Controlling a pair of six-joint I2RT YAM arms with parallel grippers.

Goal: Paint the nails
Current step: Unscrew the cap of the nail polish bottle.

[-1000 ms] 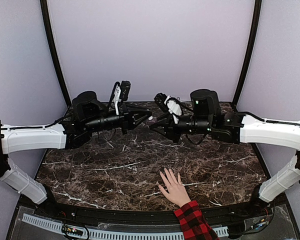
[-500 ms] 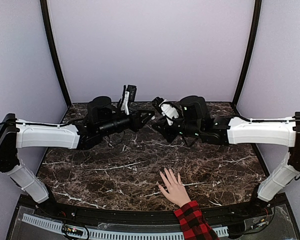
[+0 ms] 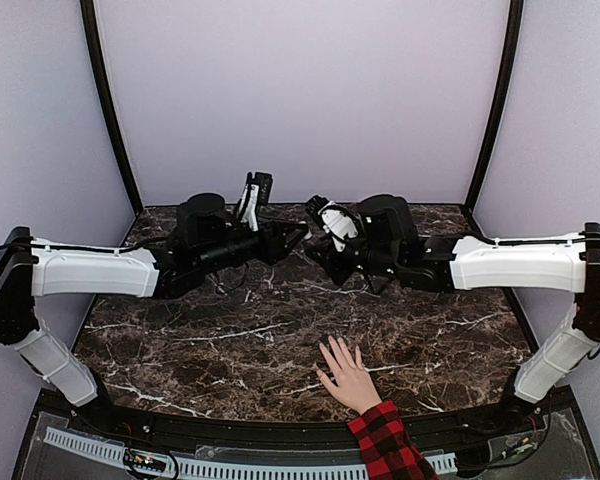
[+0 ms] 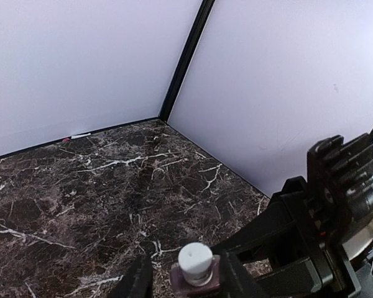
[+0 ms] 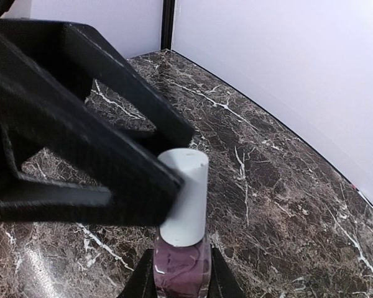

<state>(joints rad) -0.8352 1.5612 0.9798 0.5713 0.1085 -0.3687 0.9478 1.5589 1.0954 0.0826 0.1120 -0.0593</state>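
Observation:
A bare hand (image 3: 348, 375) with a red-and-black plaid sleeve (image 3: 385, 447) lies palm down near the table's front edge, fingers spread toward the back. The nails are too small to make out. Far behind it, above the back middle of the table, both grippers meet. My right gripper (image 5: 181, 280) is shut on the glass body of a purple polish bottle (image 5: 181, 267). Its white cap (image 5: 185, 195) points at my left gripper (image 4: 186, 280), whose fingers (image 4: 140, 280) straddle the cap (image 4: 194, 261) with a gap showing, so it is open. From above, the left gripper (image 3: 298, 235) faces the right gripper (image 3: 316, 248).
The dark marble table (image 3: 180, 340) is enclosed by lilac walls with black corner posts (image 4: 186, 59). Both white arms stretch in from the sides, well above the tabletop. The hand lies between the arm bases at the front.
Both arms have shifted toward the back of the table, still meeting at the bottle. The left jaws, earlier shut on the cap, now stand apart from it.

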